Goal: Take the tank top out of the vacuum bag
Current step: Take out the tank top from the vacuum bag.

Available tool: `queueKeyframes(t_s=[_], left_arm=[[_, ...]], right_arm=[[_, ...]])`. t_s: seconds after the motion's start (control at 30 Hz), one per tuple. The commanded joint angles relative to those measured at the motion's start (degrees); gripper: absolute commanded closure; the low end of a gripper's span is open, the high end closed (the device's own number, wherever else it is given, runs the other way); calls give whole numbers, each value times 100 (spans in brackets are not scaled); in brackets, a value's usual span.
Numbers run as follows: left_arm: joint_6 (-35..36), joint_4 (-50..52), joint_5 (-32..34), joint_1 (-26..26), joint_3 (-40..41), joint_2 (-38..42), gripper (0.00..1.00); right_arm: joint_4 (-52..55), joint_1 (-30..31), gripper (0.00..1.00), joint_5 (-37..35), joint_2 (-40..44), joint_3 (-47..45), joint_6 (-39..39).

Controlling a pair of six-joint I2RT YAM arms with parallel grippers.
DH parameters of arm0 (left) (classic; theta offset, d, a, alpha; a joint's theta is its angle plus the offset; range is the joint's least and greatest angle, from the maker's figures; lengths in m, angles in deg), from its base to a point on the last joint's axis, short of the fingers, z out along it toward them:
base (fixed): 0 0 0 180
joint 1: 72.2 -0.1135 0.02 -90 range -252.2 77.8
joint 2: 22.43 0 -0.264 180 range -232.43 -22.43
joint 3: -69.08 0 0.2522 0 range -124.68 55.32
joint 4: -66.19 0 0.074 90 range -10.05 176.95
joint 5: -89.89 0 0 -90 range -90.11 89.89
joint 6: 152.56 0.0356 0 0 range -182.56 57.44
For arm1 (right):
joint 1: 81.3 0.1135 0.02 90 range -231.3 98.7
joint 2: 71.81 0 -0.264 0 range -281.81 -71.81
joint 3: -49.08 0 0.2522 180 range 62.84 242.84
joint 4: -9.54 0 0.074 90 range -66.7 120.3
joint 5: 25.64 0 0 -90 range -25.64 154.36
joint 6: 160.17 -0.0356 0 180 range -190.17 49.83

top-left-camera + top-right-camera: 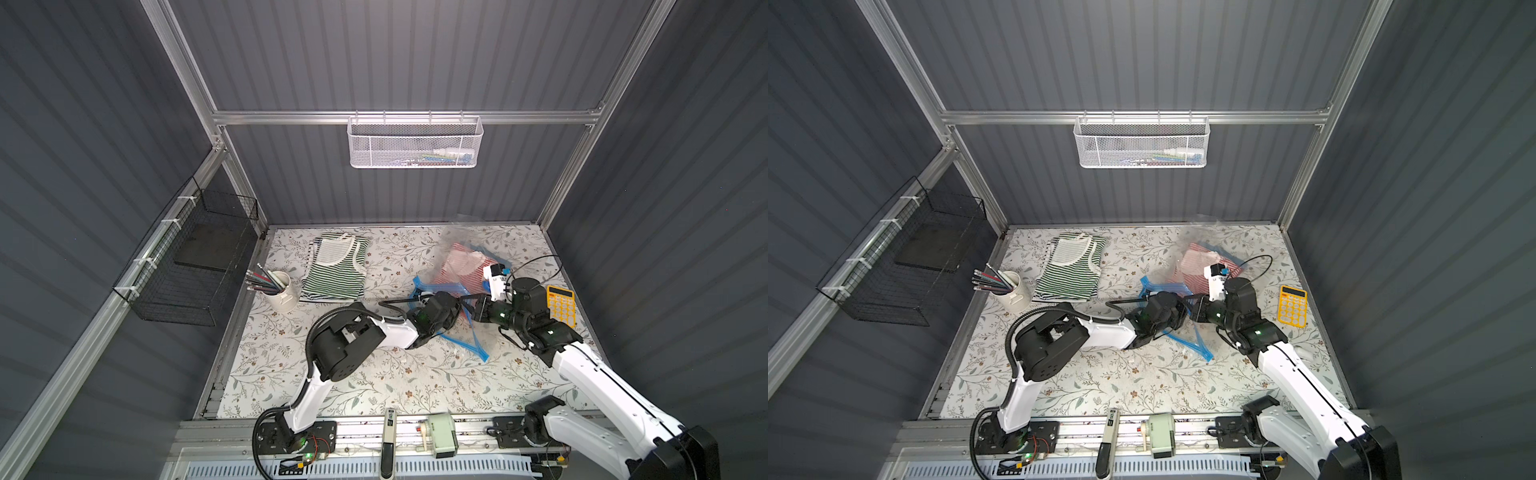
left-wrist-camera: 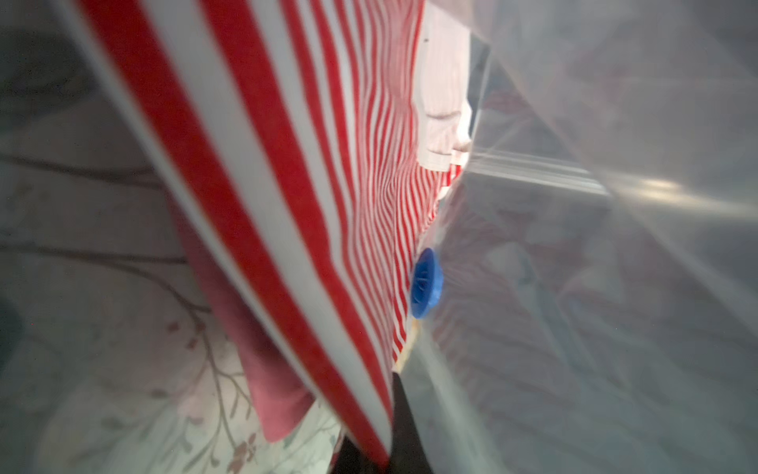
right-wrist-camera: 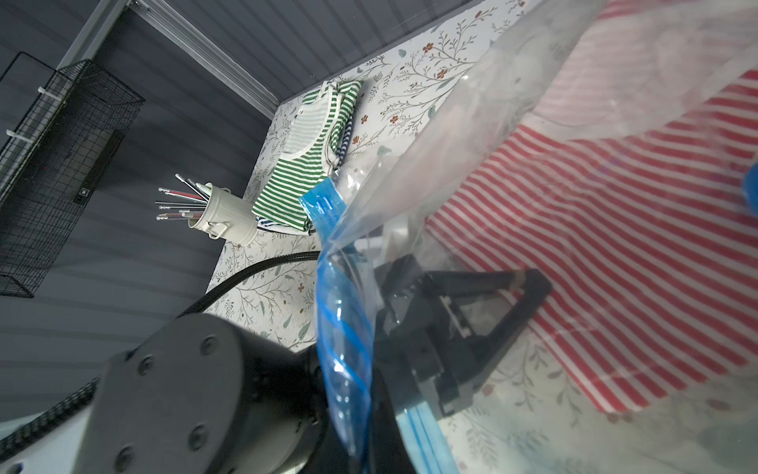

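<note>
Clear, crinkled plastic of the vacuum bag [image 1: 459, 239] is spread over the right half of the floral table [image 1: 374, 374], with its blue zip strip [image 1: 478, 348] turned toward the arms. Inside it the red-and-white striped tank top [image 3: 615, 246] is seen. The left gripper [image 3: 529, 283] is pushed in through the bag's mouth. Its fingers are drawn together on the near edge of that top, and the cloth is seen pinched between them in the left wrist view. The round blue valve cap [image 2: 426, 283] is seen beside the cloth. The right gripper [image 1: 473, 309] is closed on the bag's mouth edge by the zip strip, almost tip to tip with the left one.

One bag and one red top are counted. One stack of folded striped tops [image 1: 336, 270], green-and-white uppermost, is laid at the far left. One cup of pencils [image 1: 282, 296], one yellow calculator [image 1: 561, 309], one white mesh basket [image 1: 415, 143] and one black wire basket [image 1: 187, 266] are also counted.

The left arm [image 1: 345, 345] is folded with its elbow raised and its forearm stretched low to the right. The right arm [image 1: 590, 374] is reached forward from the near right corner, its wrist bent leftward.
</note>
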Motion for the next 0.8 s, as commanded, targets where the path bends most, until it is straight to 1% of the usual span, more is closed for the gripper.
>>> queueKeyframes(t_s=[0.0,0.03,0.17,0.33,0.47,0.57,0.63,0.7,0.73,0.77], left_arm=[[299,45,48,164,460,758,100],[305,-58,57,222,625,929,100],[348,249,164,441,1166,1543,100],[353,389,370,546,1873,2010,100],[237,339,466,555,2213,2055,100],[82,270,489,587,2307,1972,100],[32,231,506,607,2320,1902,90],[-37,217,558,624,2322,1839,75],[-70,209,569,625,2317,1801,69],[-108,208,576,634,2320,1754,66]], right_arm=[[135,31,100,-143,-56,217,196],[134,31,100,-152,-72,227,213],[138,31,100,-164,-108,228,234],[84,31,100,-137,-110,191,207],[31,30,100,-74,-132,165,169],[30,36,100,-79,-127,160,158],[31,31,100,-73,-127,156,155],[26,31,100,-64,-127,157,157],[35,27,100,-64,-120,159,152],[42,24,100,-64,-124,162,157]])
